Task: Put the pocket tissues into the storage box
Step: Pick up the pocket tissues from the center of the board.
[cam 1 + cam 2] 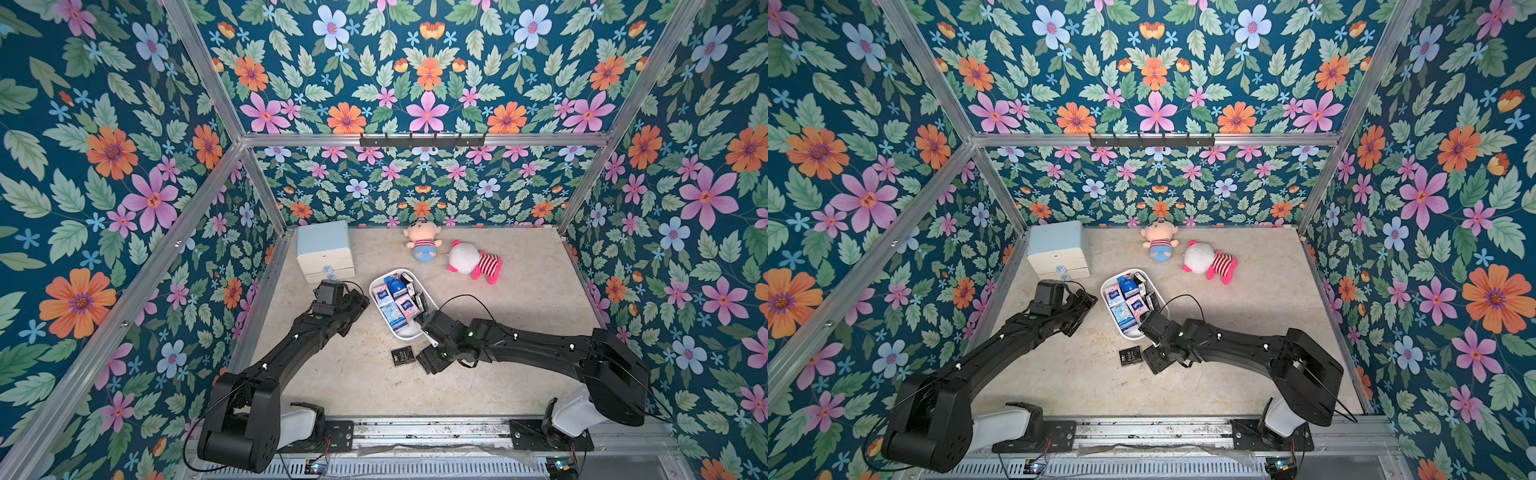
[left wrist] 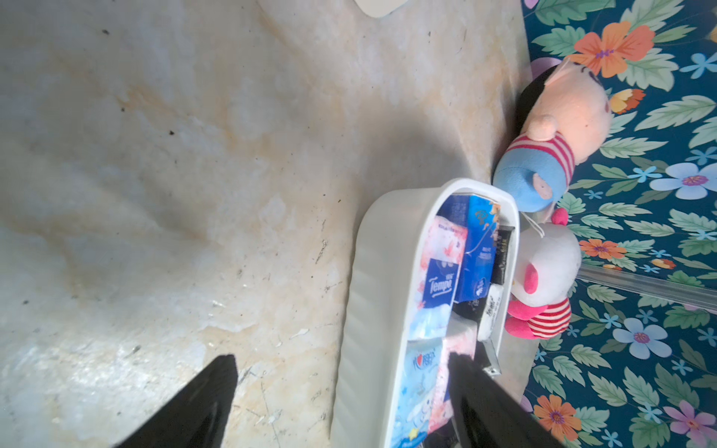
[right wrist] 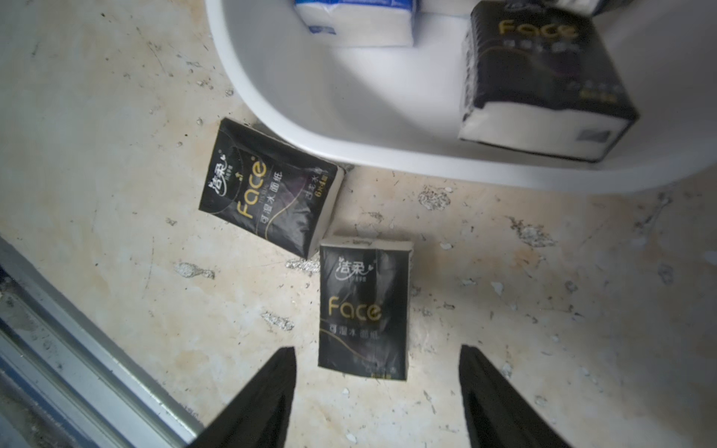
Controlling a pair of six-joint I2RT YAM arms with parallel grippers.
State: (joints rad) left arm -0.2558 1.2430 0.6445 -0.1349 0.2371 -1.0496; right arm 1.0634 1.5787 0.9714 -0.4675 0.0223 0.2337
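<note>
Glossy, crinkled plastic film around the pocket tissues point(image 3: 364, 310), black with gold and white print. Smooth white plastic with a soft sheen on the storage box point(image 3: 329, 108); shallow ribs along its outer wall in the left wrist view. Matt, stone-like beige on the desk point(image 3: 116, 135), scuffed and flecked with chips. Soft cloth pile on the plush dolls point(image 1: 422, 243). Brushed bare metal on the frame rails point(image 1: 291, 139). Matt black plastic on the fingers point(image 3: 267, 395) of the right hand point(image 3: 375, 349).
</note>
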